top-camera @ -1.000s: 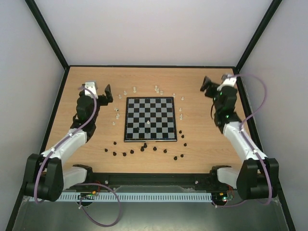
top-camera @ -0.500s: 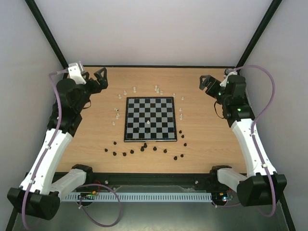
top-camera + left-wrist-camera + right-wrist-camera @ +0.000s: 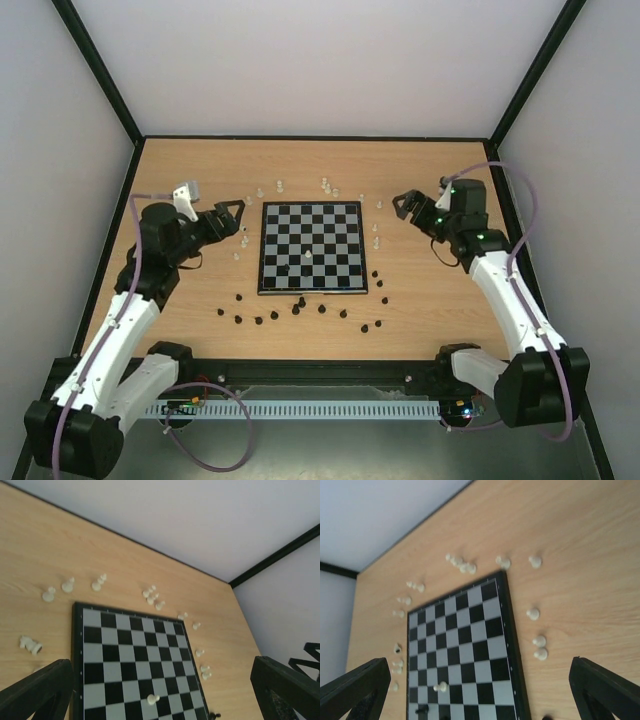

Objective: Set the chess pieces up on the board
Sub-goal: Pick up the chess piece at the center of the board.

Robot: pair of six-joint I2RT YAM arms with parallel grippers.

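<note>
**Board** (image 3: 330,225): blk/pale checks, thin dark border. Flat at centre of table (image 3: 430,300), sides square to table edges, between the two grippers.

**White pc** (image 3: 303,256): single, upright, on board. Approx. mid-board, a bit toward near edge and left of centre line.

**White pcs** (image 3: 326,184): loose on table. Strung along far edge of board, a few more just off left edge and right edge. Mostly upright, at least one by left edge on its side. Types too small to tell.

**Black pcs** (image 3: 259,321): loose on table in a ragged arc off near edge, curving up past near-right corner. One or two close against border.

**L gripper** (image 3: 238,217): raised off table, just beyond far-left corner of board, over white pcs on that side. Spread wide, nothing held. Fingers (image 3: 35,690) at lower corners of wrist view, board in the gap.

**R gripper** (image 3: 403,206): raised, off far-right corner of board, near white pcs there. Spread wide, empty.
</note>
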